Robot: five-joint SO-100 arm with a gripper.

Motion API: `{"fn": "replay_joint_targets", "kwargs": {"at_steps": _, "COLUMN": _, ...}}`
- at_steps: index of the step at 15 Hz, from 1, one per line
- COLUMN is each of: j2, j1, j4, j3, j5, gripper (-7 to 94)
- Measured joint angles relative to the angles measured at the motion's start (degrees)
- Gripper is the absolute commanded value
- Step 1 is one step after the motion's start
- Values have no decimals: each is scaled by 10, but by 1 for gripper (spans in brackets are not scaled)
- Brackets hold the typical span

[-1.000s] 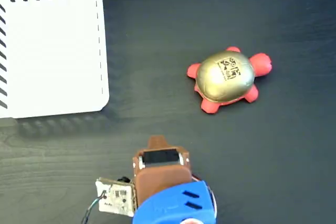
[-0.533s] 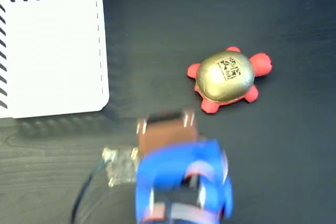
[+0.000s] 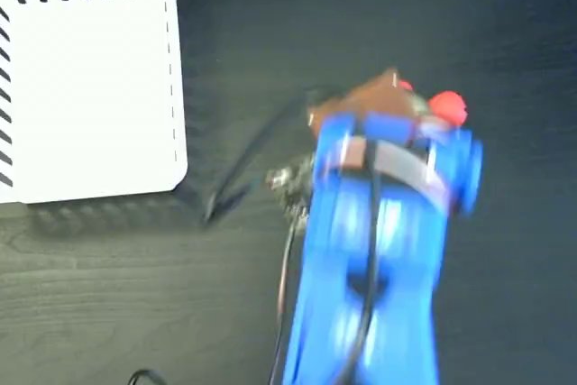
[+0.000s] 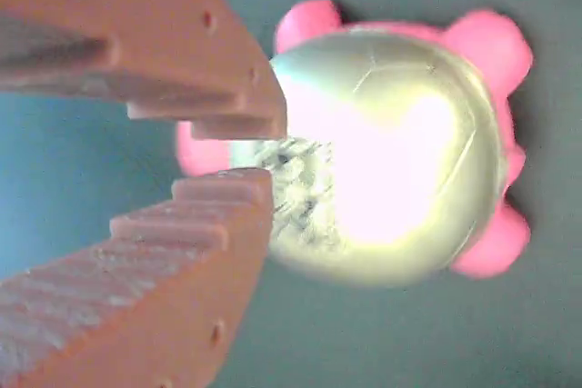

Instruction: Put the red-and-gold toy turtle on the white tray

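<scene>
just beyond the jaws' tips, red-and-gold toy turtle [image 4: 391, 156] on dark table, jaws narrowly parted, holding nothing

Fixed cam overhead; wrist cam close-up.

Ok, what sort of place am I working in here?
Most likely a tabletop robot test setup, not a home scene. A bare dark wood-grain table holds only a white tray and a toy turtle with a printed code sticker, with the arm's pincer hovering above it.
</scene>
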Motion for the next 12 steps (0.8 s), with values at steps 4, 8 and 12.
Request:
{"fn": "replay_joint_targets", "kwargs": {"at_steps": 4, "j2": -133, "j1": 11, "j4": 69, "j3": -137, "j5": 28, "gripper": 2}}
{"fn": "replay_joint_targets", "kwargs": {"at_steps": 8, "j2": -203, "j1": 25, "j4": 101, "j3": -214, "j5": 44, "gripper": 34}}
{"fn": "replay_joint_targets", "kwargs": {"at_steps": 12, "j2": -221, "j1": 51, "j4": 110, "j3": -243, "j5": -40, "gripper": 42}}
